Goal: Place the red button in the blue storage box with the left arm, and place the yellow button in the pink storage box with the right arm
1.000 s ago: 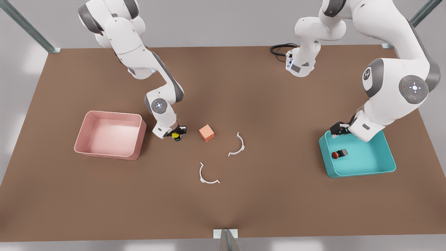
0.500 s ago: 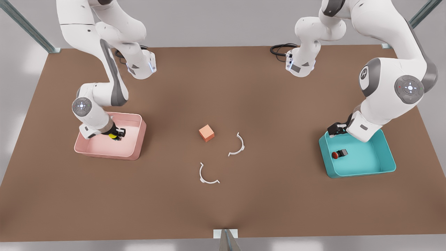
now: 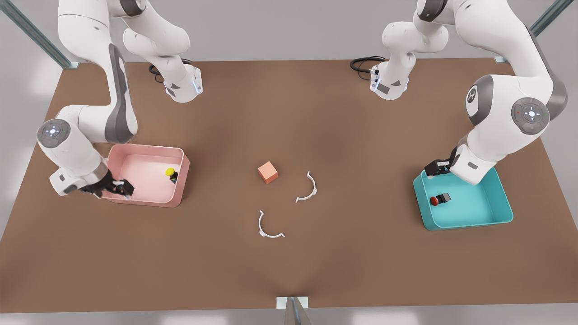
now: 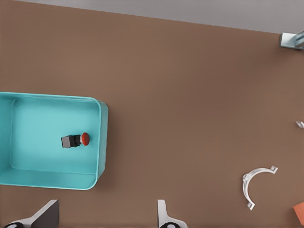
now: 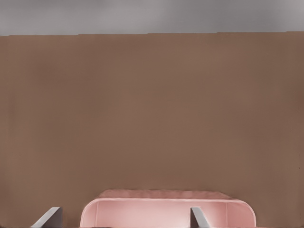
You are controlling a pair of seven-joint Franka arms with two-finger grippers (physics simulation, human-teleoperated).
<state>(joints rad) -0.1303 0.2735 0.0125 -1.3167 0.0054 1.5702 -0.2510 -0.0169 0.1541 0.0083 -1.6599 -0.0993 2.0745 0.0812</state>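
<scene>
Smooth plastic pink storage box [image 3: 178,192] and blue storage box [image 3: 469,223], matt brown table [image 3: 361,253].

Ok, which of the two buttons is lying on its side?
The red button, in the blue storage box: its cap points sideways. The yellow button in the pink storage box stands cap-up.

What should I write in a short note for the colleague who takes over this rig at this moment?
Right gripper: open and empty, at the outer corner of the pink storage box, on the front view's left.
Left gripper: open and empty, above the rim of the blue storage box, on the front view's right.
The yellow button lies inside the pink storage box, near the wall facing the table centre.
The red button lies on its side on the blue box's floor.
Done: both buttons are placed.
Left: probably only pulling both arms clear.
</scene>
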